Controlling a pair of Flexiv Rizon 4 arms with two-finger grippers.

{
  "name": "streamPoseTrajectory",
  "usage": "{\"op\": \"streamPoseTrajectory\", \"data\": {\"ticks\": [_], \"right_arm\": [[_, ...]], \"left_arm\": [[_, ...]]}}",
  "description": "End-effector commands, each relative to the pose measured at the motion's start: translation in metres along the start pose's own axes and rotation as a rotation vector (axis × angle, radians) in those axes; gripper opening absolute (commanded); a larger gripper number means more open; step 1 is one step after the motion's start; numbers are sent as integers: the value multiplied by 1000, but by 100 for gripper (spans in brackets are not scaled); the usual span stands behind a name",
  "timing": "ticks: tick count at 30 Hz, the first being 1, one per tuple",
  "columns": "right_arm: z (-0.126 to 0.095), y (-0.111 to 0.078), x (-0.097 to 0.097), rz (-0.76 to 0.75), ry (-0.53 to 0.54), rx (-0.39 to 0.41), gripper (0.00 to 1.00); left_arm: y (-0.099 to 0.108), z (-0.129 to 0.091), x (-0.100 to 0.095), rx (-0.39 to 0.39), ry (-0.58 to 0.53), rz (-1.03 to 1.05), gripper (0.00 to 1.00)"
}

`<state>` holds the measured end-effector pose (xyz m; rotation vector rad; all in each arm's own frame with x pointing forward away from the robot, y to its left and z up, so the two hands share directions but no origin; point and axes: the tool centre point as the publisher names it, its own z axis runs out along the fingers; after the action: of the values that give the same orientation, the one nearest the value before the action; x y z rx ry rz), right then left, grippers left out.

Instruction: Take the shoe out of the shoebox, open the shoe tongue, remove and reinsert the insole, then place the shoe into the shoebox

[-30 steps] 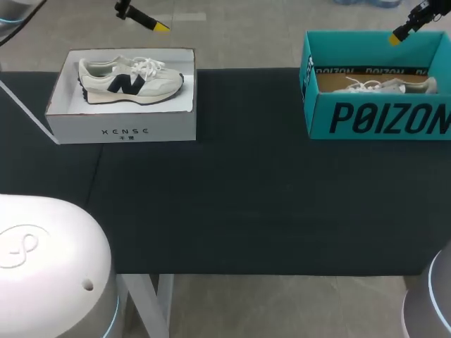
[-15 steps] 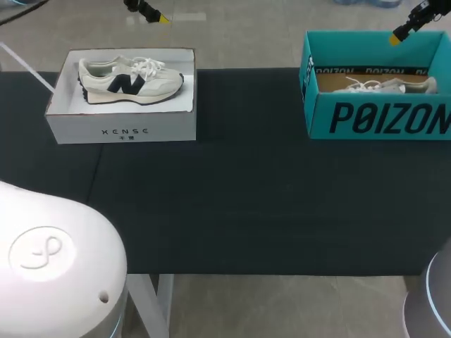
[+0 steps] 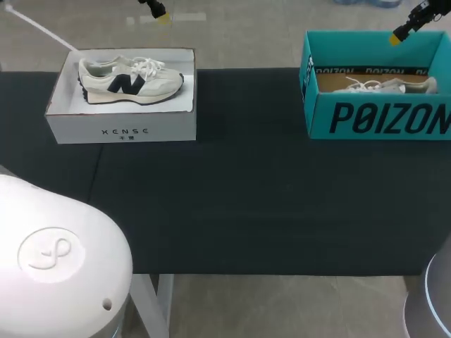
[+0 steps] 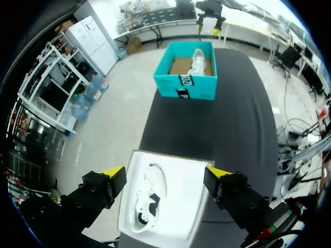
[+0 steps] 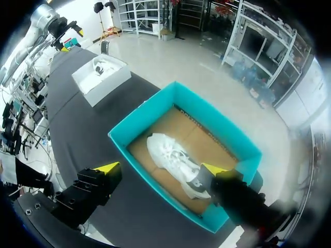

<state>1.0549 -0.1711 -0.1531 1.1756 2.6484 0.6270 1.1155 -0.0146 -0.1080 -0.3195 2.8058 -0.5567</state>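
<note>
A black counter (image 3: pixel 246 197) carries two open boxes. In the upper left of the head view sits a white shoebox (image 3: pixel 120 127), and in it a cream sneaker (image 3: pixel 130 81) with a dark side logo and white laces lies on its side, toe towards the right of the frame. In the upper right stands a teal shoebox (image 3: pixel 373 116), taller, with a white sneaker (image 3: pixel 384 86) lying on its brown cardboard floor. The two boxes are well apart.

The left end effector (image 4: pixel 165 173) hangs above the white shoebox, at the top edge of the head view just beyond the box's far wall. Its two yellow-tipped fingers are spread wide with nothing between them; in the left wrist view the box and its sneaker lie under the gap, and the teal shoebox is far ahead along the counter.

The right end effector (image 5: pixel 161 169) hovers over the far right corner of the teal shoebox. Its fingers are likewise wide apart and hold nothing. In the right wrist view the white sneaker lies under and between the fingers, diagonally across the box floor, untouched.
</note>
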Motion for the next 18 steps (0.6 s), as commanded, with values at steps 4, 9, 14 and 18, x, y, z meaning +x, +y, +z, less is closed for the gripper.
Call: {"op": "streamPoseTrajectory", "data": {"ticks": [4, 9, 14, 18], "right_arm": [[0, 0, -1, -1, 0, 0, 100], [0, 0, -1, -1, 0, 0, 100], [0, 0, -1, -1, 0, 0, 100], [0, 0, -1, -1, 0, 0, 100]], "left_arm": [[-25, 25, -25, -468, 11, -1072, 100], [-5, 41, -54, -466, -80, -1244, 100], [24, 41, -76, -495, -122, -1416, 100], [47, 28, -83, -530, -143, -1550, 100]]}}
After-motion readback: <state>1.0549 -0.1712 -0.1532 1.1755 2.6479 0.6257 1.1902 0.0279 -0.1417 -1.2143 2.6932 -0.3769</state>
